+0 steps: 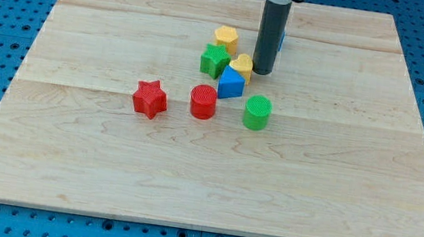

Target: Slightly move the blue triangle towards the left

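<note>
**Our tip stands just past the blue triangle, at the cluster's upper right**

We carry a straight dark rod with nothing on it that opens or closes, and it holds no block. My tip [262, 71] rests on the wooden board [89, 168] at about one o'clock from the blue triangle [231, 83], just beside it. Whether the two touch, we cannot tell.

The blue triangle sits a little above the board's centre, in a tight group. The yellow heart [243, 64] lies at its twelve o'clock, pressed against it and right next to our tip on the view's left. The green star [214, 59] is at its ten o'clock, and the yellow hexagon [226, 37] lies further up toward eleven.

Below the group, the red cylinder [203, 101] stands at the triangle's seven o'clock and the green cylinder [257, 112] at its four o'clock, both near but apart. The red star [150, 98] lies well off toward eight o'clock.
</note>
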